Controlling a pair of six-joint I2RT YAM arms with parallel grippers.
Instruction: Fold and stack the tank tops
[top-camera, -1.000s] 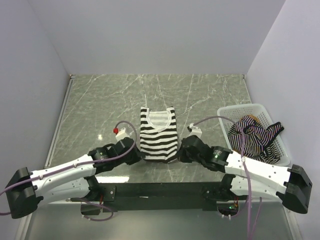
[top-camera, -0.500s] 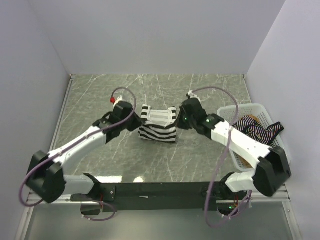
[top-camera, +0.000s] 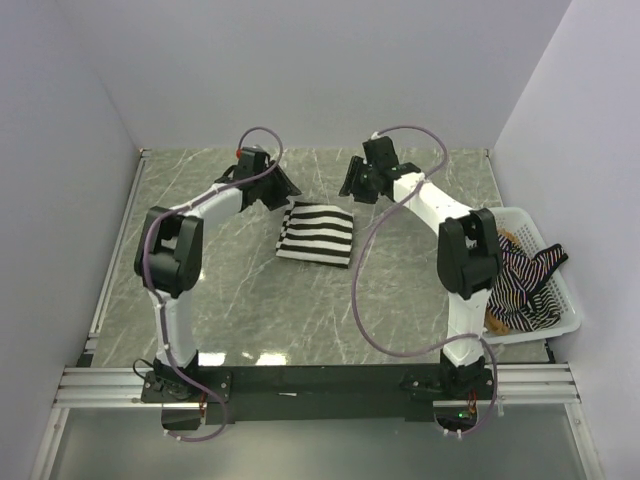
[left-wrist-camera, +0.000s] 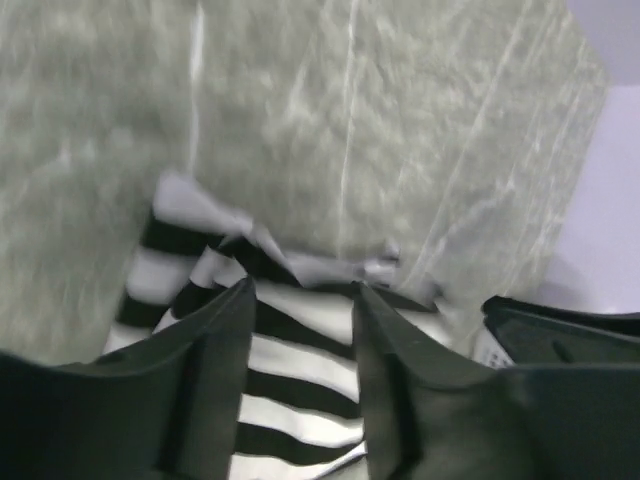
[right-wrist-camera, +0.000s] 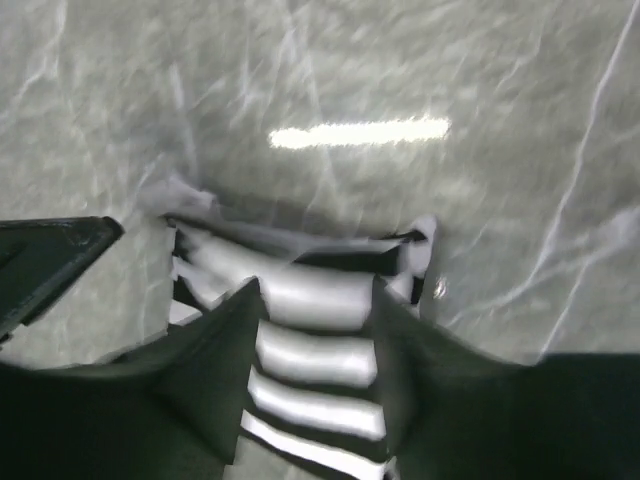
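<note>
1. the striped top lies folded into a small, nearly square packet mid-tabletop, slightly wider than deep.
2. its stripes run side to side, tilted a little. the bunched far edge faces the back wall.
3. the left fingers hover spread over the packet's far left corner, pinching nothing.
4. the right fingers hover spread over the far right corner, also gripping nothing.
5. the white mesh basket sits at the right edge. it holds the thin-striped top, part of it draped over the right rim, and a bit of brown top shows at the near side.
</note>
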